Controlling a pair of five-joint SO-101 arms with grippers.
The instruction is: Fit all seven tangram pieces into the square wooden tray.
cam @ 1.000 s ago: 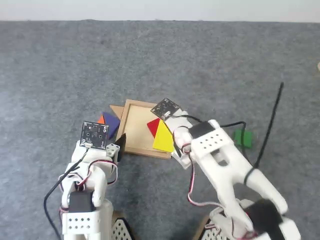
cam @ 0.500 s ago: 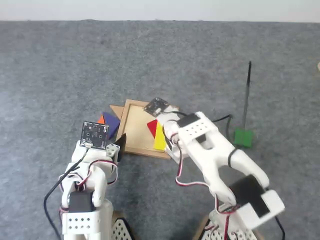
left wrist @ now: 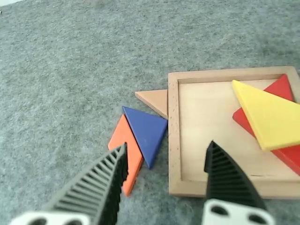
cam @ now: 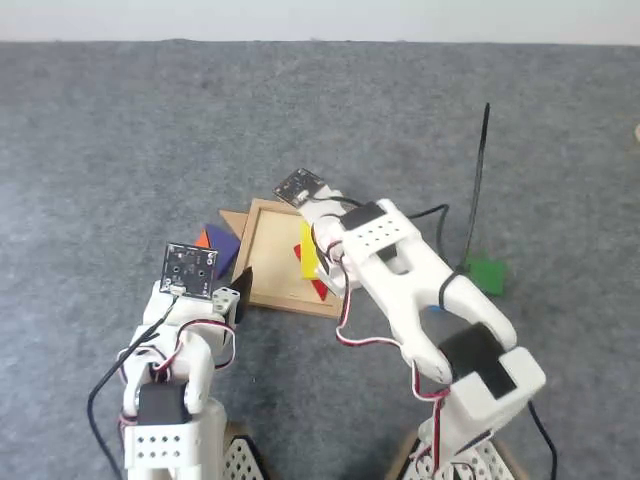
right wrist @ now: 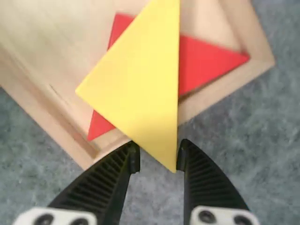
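Holding the yellow triangle [right wrist: 140, 98] in your right gripper [right wrist: 157, 157], left gripper [left wrist: 167, 146] wide, you have only the red triangle [right wrist: 206, 63] inside the tray [left wrist: 174, 136].

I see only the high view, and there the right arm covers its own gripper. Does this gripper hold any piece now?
Observer: Yes. The right gripper is shut on one corner of the yellow triangle.
Operator: Does the yellow piece lie flat inside the tray?
Observer: No. It overlaps the red triangle, and its held corner reaches past the tray rim.
Operator: And what about the left gripper?
Observer: The left gripper is open above the tray's rim, with nothing held between its fingers.
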